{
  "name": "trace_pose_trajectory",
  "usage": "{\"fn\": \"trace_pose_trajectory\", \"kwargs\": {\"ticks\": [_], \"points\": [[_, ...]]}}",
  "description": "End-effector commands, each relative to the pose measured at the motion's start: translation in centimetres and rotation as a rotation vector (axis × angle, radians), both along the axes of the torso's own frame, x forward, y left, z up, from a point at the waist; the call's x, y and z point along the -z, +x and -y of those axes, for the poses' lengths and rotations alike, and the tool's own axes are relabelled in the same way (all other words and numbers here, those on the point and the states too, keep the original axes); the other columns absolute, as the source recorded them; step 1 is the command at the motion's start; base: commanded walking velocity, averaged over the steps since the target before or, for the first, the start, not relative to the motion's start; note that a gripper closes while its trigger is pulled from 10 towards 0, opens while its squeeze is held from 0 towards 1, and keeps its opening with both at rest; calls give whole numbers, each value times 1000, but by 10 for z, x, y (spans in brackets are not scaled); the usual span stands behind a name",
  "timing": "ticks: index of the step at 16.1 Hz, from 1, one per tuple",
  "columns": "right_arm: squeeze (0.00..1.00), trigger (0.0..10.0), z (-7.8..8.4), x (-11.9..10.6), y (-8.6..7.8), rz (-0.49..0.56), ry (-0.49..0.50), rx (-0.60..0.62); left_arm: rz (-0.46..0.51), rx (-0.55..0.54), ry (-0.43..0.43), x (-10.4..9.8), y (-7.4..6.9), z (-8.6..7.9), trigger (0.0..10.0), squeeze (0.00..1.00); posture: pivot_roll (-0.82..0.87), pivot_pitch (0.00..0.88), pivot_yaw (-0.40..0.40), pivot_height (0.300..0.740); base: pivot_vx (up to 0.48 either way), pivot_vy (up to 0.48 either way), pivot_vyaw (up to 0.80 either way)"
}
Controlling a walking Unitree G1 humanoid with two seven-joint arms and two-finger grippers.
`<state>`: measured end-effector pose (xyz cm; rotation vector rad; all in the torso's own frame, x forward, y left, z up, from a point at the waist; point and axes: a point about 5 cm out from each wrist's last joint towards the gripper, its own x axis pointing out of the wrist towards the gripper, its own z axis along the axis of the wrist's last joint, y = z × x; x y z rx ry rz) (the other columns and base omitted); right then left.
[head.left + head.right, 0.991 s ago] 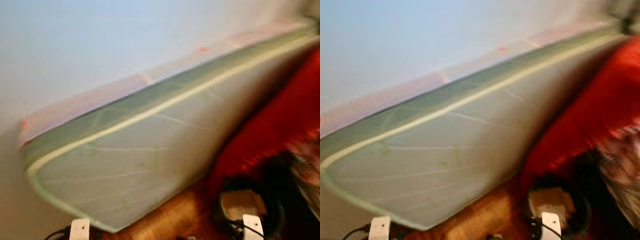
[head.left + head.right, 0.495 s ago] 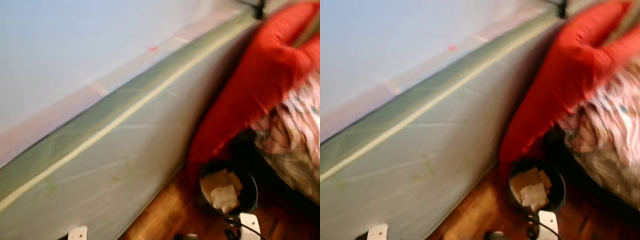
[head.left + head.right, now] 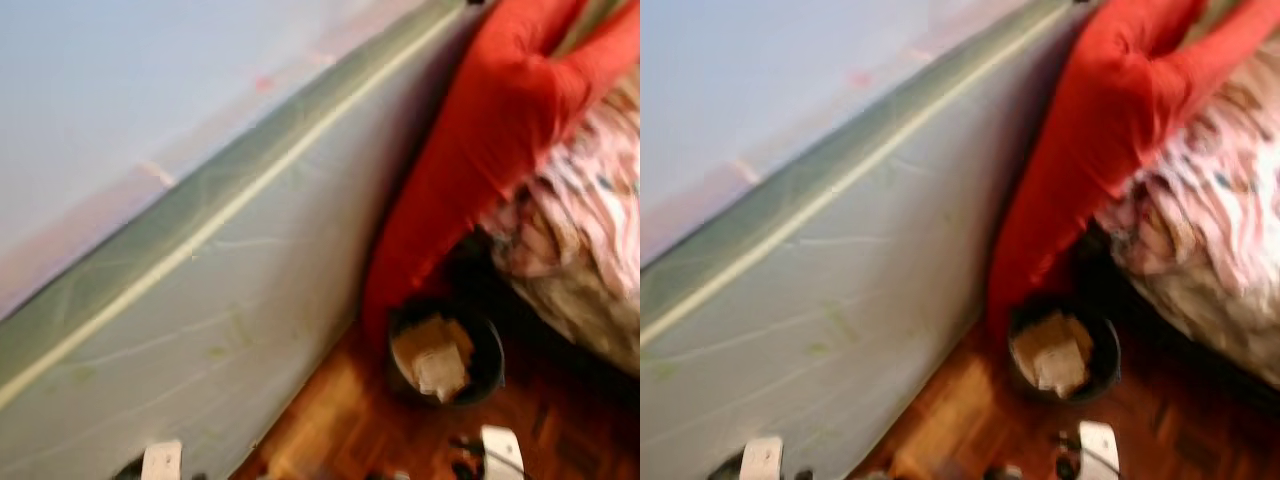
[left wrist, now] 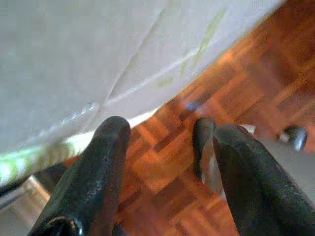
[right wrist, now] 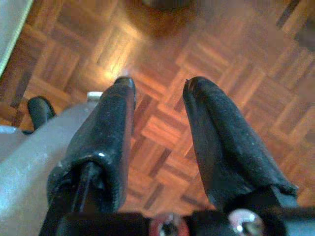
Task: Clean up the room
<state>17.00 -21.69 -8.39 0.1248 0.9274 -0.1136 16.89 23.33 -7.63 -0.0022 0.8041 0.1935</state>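
A big mattress (image 3: 200, 300) leans on the wall, a red cushion (image 3: 470, 150) beside it. The black bin (image 3: 445, 352) with paper stands on the floor, nearer the right pincer (image 5: 157, 98). Both pincers, also left (image 4: 160, 137), are apart, empty.

Pale green mattress (image 3: 200, 300); red cushion (image 3: 480, 150); black bin (image 3: 445, 350); brown parquet floor (image 5: 162, 128).

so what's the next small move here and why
Probably turn right, towards the bed past the black bin holding crumpled paper, on the wooden floor below the red cushion. Both the left gripper and the right gripper are open and empty.
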Motion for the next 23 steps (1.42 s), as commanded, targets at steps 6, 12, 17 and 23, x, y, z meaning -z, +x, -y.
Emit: {"fn": "trace_pose_trajectory", "kwargs": {"ticks": [6,12,17,23], "points": [[0,10000,-9,-8,23,22,99,94,-45,-68,-115,-4,19,1,10000,0,65,0,-36,740,0,-469,0],[0,10000,-9,-7,22,20,86,82,-51,-65,-115,-3,18,2,10000,0,61,0,-36,740,0,-468,0],[0,10000,-9,-7,21,24,85,77,-53,-62,-115,-3,17,2,10000,0,61,0,-37,740,0,-469,0],[0,10000,-9,-7,21,26,80,77,-52,-59,-114,-3,17,2,10000,0,60,0,-37,740,0,-469,0]]}}
